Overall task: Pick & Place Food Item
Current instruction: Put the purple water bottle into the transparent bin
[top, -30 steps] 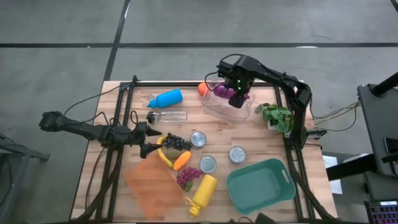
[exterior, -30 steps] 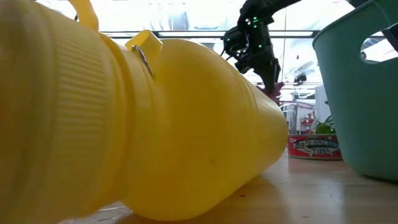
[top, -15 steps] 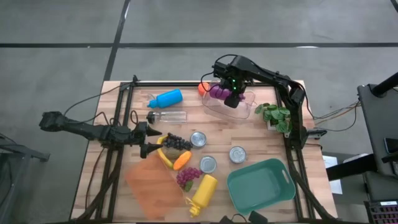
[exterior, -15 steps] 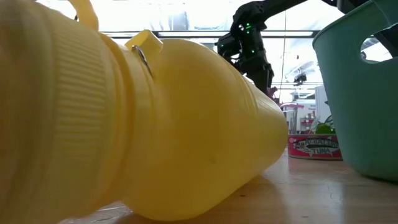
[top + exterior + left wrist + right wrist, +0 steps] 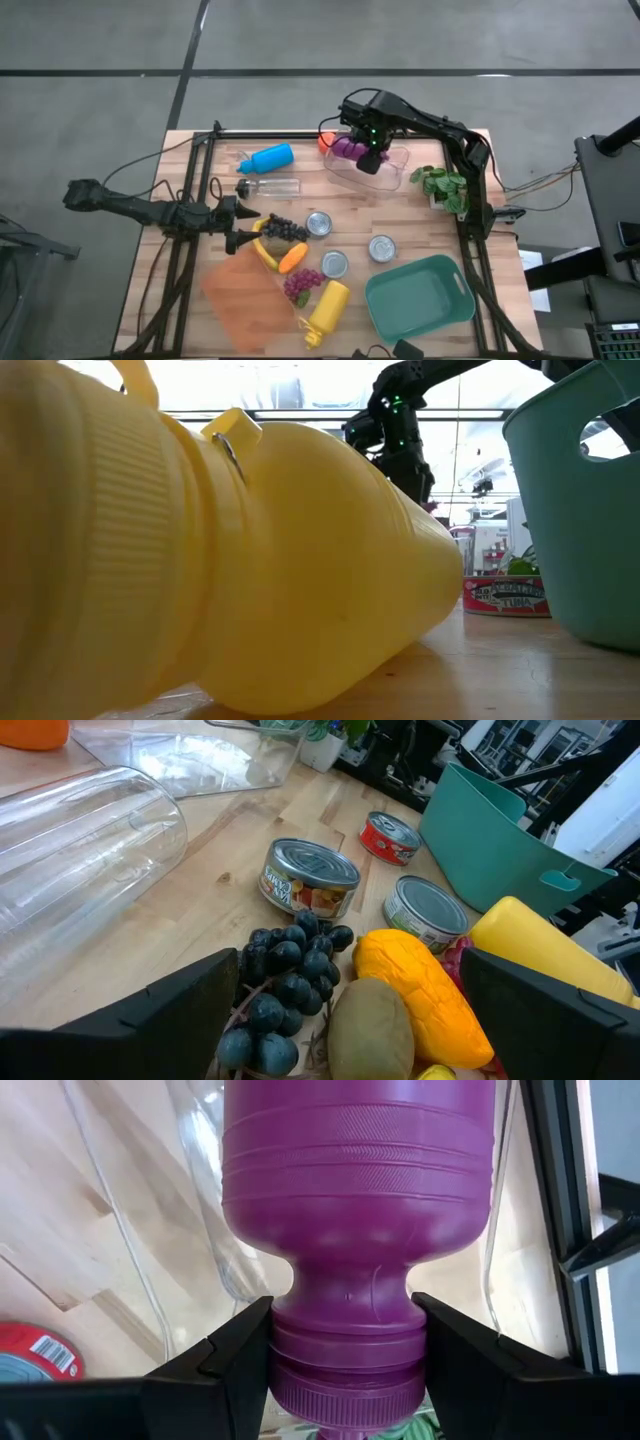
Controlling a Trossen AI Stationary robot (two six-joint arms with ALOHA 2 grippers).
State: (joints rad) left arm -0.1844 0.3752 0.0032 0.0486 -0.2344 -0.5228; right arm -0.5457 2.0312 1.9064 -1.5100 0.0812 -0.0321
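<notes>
Since a second ago, your right gripper has carried the purple bottle slightly leftward along the top of the high view, still over the middle of the clear tray. Nothing else on the bench has shifted, and your left arm has not stirred.

Your right gripper is closed part-way around the bottle's neck, just above the cap; the right wrist view shows a finger pressed to each side of the narrow waist. That is a sensible hold: the shoulder above the neck keeps the bottle from slipping through. In the low view the gripper hangs above the bench, so the bottle looks lifted rather than resting in the tray, though a yellow bottle blocks most of that picture.

Your left gripper lies low at centre-left of the high view, jaws spread wide and holding nothing. Its camera looks at dark grapes, a kiwi, a mango and three cans, so it seems parked ready beside the food pile.

The teal bin sits lower right, holding nothing.
</notes>
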